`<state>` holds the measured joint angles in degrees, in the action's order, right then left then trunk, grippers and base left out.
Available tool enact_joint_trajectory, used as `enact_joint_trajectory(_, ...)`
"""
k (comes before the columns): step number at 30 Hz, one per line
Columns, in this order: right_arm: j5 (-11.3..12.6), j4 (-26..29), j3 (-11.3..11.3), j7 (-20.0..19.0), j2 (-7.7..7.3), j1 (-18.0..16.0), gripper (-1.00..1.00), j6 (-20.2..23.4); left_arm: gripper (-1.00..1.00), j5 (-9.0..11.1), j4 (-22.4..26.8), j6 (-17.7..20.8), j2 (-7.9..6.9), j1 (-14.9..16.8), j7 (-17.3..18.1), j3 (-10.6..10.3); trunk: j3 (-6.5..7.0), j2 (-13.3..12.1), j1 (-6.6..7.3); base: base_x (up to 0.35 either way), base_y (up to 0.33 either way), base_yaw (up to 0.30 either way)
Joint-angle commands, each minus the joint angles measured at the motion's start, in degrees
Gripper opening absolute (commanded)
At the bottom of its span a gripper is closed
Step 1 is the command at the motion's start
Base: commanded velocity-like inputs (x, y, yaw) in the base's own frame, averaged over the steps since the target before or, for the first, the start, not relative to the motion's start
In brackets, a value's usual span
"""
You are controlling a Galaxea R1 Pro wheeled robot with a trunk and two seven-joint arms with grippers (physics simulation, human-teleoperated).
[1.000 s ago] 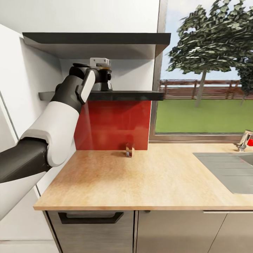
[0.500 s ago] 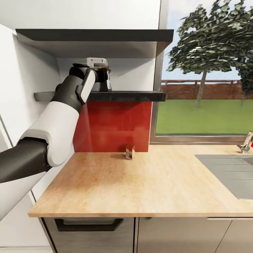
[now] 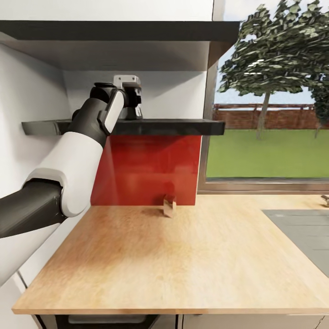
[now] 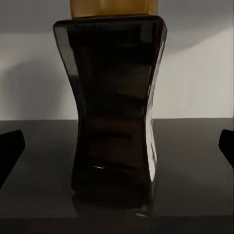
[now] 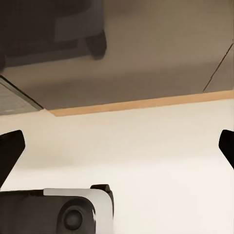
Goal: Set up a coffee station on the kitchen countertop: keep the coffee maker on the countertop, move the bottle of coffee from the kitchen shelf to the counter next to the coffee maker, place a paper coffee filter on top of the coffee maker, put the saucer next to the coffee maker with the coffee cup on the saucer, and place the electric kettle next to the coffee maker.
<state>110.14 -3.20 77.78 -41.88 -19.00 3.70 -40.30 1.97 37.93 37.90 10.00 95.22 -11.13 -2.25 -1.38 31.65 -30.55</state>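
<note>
The bottle of coffee [image 4: 114, 112] is dark waisted glass with a golden lid and stands upright on the dark kitchen shelf [image 3: 173, 125]. My left gripper [image 4: 117, 151] is open at shelf height, with its fingertips [image 4: 10, 146] well apart on either side of the bottle and not touching it. In the head view the left gripper [image 3: 131, 98] hides most of the bottle. The right gripper [image 5: 117, 146] is open and empty, hanging low beside a pale cabinet face. On the wooden countertop [image 3: 183, 265] a small brown box [image 3: 169, 205] stands against the red backsplash.
A second shelf [image 3: 137, 34] hangs close above my left arm. A white wall panel closes the counter's left side. A grey sink [image 3: 304, 233] is set in the counter at the right, under the window.
The head view has shifted: shelves and counter look closer and the sink has slid right. My left gripper stays at the bottle on the shelf, and the lid is now hidden behind it.
</note>
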Motion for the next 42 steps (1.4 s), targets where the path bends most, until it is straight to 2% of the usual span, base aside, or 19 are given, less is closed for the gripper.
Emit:
enact_joint_trajectory(1,0.6,-0.1,0.4,-0.4,-0.02,0.0,1.00,0.0,1.00,0.4,0.0,0.2,0.00,0.1,-0.4,-0.1,-0.10,0.1,-0.06,0.303,0.000,0.000)
enact_joint_trajectory(42,0.7,-0.1,0.4,-0.4,-0.07,0.0,1.00,0.0,1.00,0.7,0.7,0.2,0.00,0.1,-0.4,-0.2,-0.10,0.1,-0.06,0.090,0.000,0.000)
